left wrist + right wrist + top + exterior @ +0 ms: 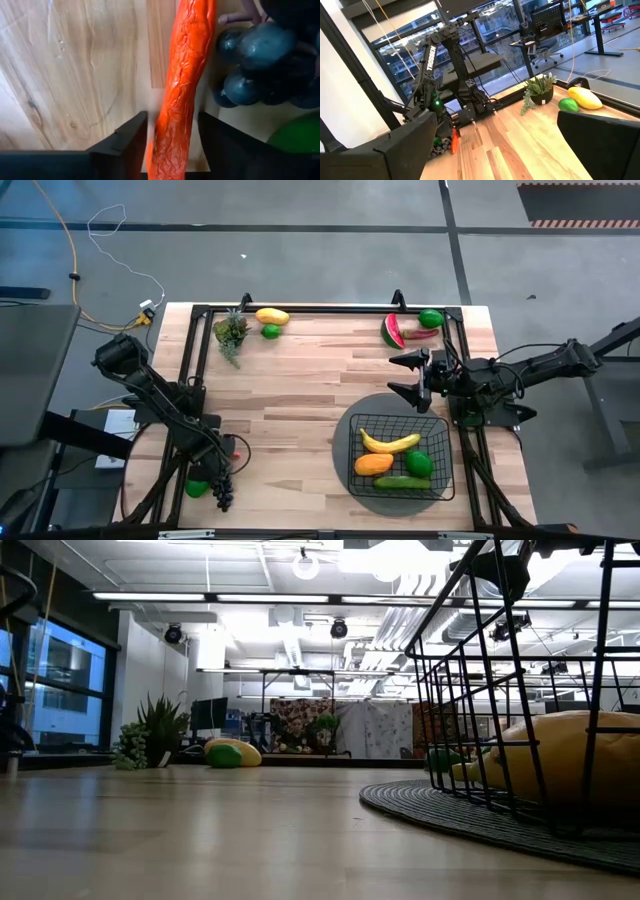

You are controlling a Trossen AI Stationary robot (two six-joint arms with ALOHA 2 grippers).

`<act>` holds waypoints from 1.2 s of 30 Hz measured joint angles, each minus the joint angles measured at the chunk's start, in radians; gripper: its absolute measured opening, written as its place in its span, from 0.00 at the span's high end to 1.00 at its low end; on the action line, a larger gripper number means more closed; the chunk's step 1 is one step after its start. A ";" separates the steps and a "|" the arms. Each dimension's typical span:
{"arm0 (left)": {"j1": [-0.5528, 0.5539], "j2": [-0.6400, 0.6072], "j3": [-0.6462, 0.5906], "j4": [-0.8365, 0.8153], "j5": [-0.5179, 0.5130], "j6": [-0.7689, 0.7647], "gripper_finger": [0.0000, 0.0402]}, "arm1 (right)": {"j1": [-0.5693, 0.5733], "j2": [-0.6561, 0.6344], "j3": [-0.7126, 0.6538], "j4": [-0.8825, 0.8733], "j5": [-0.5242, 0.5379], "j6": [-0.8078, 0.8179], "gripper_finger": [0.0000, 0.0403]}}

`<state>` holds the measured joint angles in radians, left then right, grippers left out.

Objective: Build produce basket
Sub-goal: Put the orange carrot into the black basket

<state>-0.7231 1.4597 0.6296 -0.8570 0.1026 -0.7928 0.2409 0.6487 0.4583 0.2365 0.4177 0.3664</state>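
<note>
Red chili (181, 85) fills the left wrist view, lying lengthwise between the left tool's (170, 137) two dark fingers; jaws partly closed around it, narrow gaps either side, firm grip not confirmed

Counter (300, 390): pale wood. Basket (398, 455) at 4 o'clock on round grey mat (343, 442), holding banana (390, 443), mango (373, 464), lime (419, 463), cucumber (402, 482)

Left tool at 8 o'clock, counter corner, beside dark grapes (260, 55) and another green fruit (300, 137)

Right tool (408, 375) at 2 o'clock, just above the basket, jaws wide, holding nothing

Watermelon slice (393, 331) at 1 o'clock

Chili looks light, stiff plastic, wrinkled skin, likely slippery; take it mid-length across the narrow width
</note>
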 joint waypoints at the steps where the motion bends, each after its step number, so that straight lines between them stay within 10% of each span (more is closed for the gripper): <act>1: 0.000 0.000 0.000 0.000 -0.001 0.001 0.63 | 0.000 0.000 0.000 0.000 0.000 0.000 0.02; 19: 0.069 -0.156 0.005 -0.082 -0.030 -0.023 0.80 | 0.000 0.000 -0.002 -0.010 -0.001 0.000 0.02; 26: 0.202 -0.309 0.119 -0.125 -0.186 0.035 0.79 | 0.000 0.000 -0.002 -0.013 0.000 0.000 0.02; 36: 0.431 -0.361 0.255 0.401 -0.529 0.377 0.79 | 0.000 0.008 -0.002 -0.016 0.019 0.000 0.02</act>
<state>-0.2918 1.0988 0.8843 -0.4556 -0.4264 -0.4156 0.2405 0.6572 0.4568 0.2207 0.4370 0.3660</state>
